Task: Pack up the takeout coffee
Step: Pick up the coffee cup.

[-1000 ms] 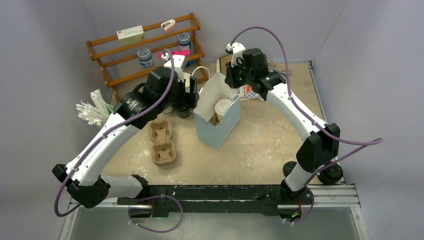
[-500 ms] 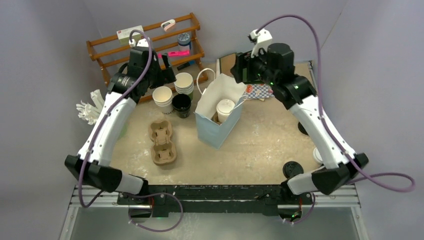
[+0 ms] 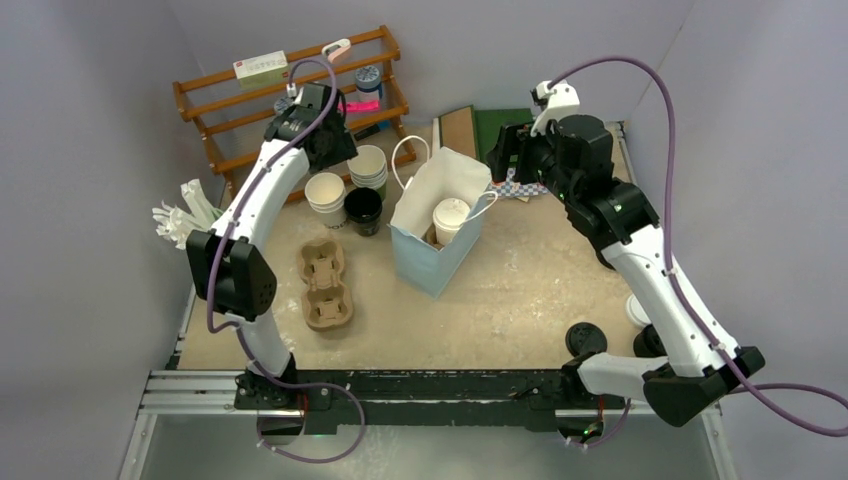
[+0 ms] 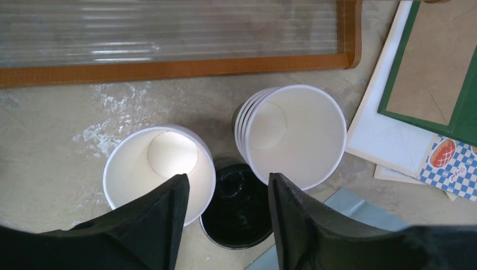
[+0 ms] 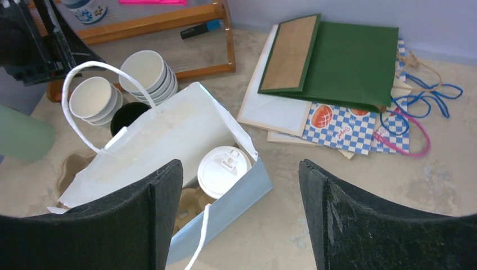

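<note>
A cream-white cup with a white lid [image 3: 450,213] [image 5: 224,171] stands inside the pale blue paper bag [image 3: 432,262] [image 5: 169,135]. A black cup [image 3: 363,208] [image 4: 236,205] stands on the table between a stack of white cups and another stack; I see no lid on it. My left gripper [image 3: 335,148] [image 4: 228,177] hangs open high above the black cup, nothing between its fingers. My right gripper [image 3: 505,155] [image 5: 237,166] is open too, above the bag's right side and clear of it.
Stacked lidless cream cups [image 3: 368,165] [image 4: 292,135] and a stack of lidless white cups [image 3: 326,195] [image 4: 160,169] flank the black cup. A brown pulp carrier [image 3: 324,285] lies left of the bag. A wooden rack [image 3: 290,90] stands behind. Flat bags [image 5: 332,56] lie back right. A black lid [image 3: 585,338] lies near right.
My left gripper rose from the cups toward the rack, its jaws now narrower. My right gripper opened and drew back right from the bag's rim.
</note>
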